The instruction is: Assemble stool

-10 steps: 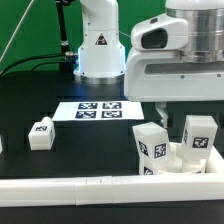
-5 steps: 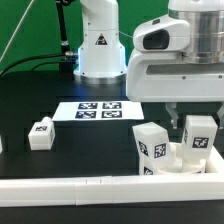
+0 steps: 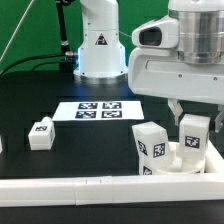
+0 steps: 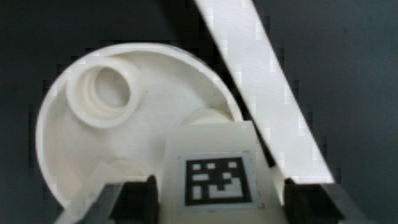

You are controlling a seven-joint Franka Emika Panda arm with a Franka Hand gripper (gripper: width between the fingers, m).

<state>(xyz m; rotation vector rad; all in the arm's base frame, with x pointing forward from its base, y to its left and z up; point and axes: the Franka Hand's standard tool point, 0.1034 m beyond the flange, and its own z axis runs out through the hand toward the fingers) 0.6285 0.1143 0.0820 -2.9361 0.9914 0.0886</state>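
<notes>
Where the black table (image 3: 30, 100) reaches the exterior view's left, a loose leg (image 3: 41, 133) lies alone with its tag on the upper face. Right of it and farther back, the marker board (image 3: 100, 109) lies flat. The long white rail (image 3: 90, 185) runs along the near edge. Further right a second leg (image 3: 151, 146) stands upright in the round seat disc (image 3: 186, 160), which sits at the near right just beside the rail. Over the disc the gripper (image 3: 194, 120) is closed on a third leg (image 3: 196, 136) and holds it upright. In the wrist view the fingers (image 4: 125, 205) clamp this leg from both sides, near an open socket (image 4: 103, 92). Whether the leg touches the disc I cannot tell.
</notes>
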